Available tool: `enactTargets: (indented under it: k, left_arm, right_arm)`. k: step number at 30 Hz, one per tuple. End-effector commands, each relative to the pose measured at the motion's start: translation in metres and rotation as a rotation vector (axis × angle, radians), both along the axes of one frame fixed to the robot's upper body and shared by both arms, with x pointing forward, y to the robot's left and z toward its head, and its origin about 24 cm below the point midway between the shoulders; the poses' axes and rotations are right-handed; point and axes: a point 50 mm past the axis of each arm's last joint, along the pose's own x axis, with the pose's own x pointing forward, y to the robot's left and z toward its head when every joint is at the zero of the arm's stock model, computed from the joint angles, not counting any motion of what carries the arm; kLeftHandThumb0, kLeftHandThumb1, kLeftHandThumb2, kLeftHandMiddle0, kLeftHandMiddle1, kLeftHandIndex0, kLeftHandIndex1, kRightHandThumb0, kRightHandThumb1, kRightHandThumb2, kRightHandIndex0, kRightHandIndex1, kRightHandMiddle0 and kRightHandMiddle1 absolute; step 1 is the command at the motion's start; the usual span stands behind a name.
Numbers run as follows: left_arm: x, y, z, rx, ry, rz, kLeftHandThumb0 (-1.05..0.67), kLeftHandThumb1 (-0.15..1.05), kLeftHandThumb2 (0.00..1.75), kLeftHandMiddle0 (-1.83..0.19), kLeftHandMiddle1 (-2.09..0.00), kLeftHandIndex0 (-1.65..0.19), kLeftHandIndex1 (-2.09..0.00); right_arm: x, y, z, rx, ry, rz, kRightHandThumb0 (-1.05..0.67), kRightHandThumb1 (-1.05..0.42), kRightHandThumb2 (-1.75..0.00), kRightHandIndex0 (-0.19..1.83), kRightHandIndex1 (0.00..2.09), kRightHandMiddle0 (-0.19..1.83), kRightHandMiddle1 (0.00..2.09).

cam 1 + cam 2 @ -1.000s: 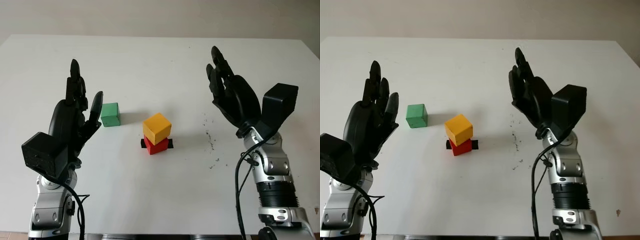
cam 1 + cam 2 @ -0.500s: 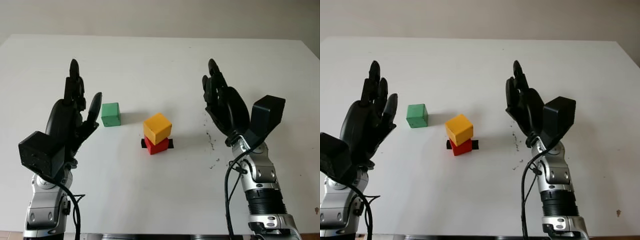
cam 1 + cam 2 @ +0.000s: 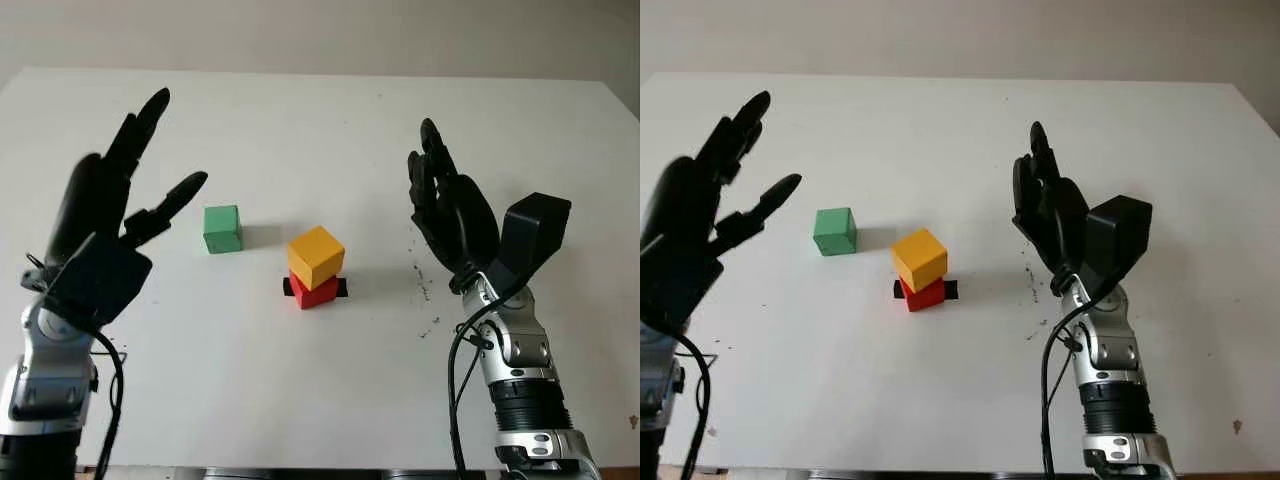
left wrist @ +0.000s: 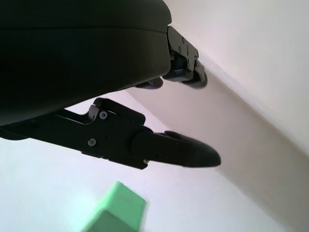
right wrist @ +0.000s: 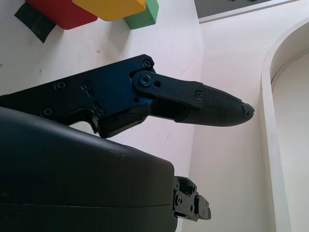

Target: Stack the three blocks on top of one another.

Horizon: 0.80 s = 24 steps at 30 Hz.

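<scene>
A yellow block sits on a red block near the middle of the white table; it is turned a little against the red one. A green block stands alone to their left, also seen as the green block in the left wrist view. My left hand is raised above the table to the left of the green block, open and holding nothing. My right hand is held up to the right of the stack, open and apart from it.
A strip of black tape lies under the red block. Dark specks mark the table right of the stack. The table's far edge meets a pale wall.
My left hand has lifted and tilted back, turning to the right with its fingers pointing up over the table. My right hand came slightly down. The blocks have not moved.
</scene>
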Motion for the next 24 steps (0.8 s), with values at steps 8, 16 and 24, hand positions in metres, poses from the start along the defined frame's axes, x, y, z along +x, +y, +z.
enactTargets:
  k: [8,16,24]
  left_arm:
    - [0.024,0.002,0.021,0.225,0.222,-0.043,-0.66,0.88,0.05,-0.05,-0.02,-0.29,-0.12]
    - [0.033,-0.006,-0.009,0.322,0.342,-0.06,-0.82,0.94,0.06,0.06,-0.03,-0.14,-0.04]
    - [0.039,-0.014,-0.036,0.403,0.405,-0.06,-0.76,0.93,0.06,0.09,-0.04,-0.13,-0.04]
  right_arm:
    - [-0.002,-0.005,0.004,0.005,-0.015,-0.024,-0.76,-1.05,-0.65,-0.19,0.0,-0.19,0.0]
    - [-0.002,-0.005,0.005,0.008,-0.016,-0.034,-0.75,-1.05,-0.64,-0.19,0.0,-0.19,0.0]
    - [-0.002,-0.007,0.004,-0.001,-0.012,-0.03,-0.76,-1.05,-0.63,-0.19,0.0,-0.19,0.0]
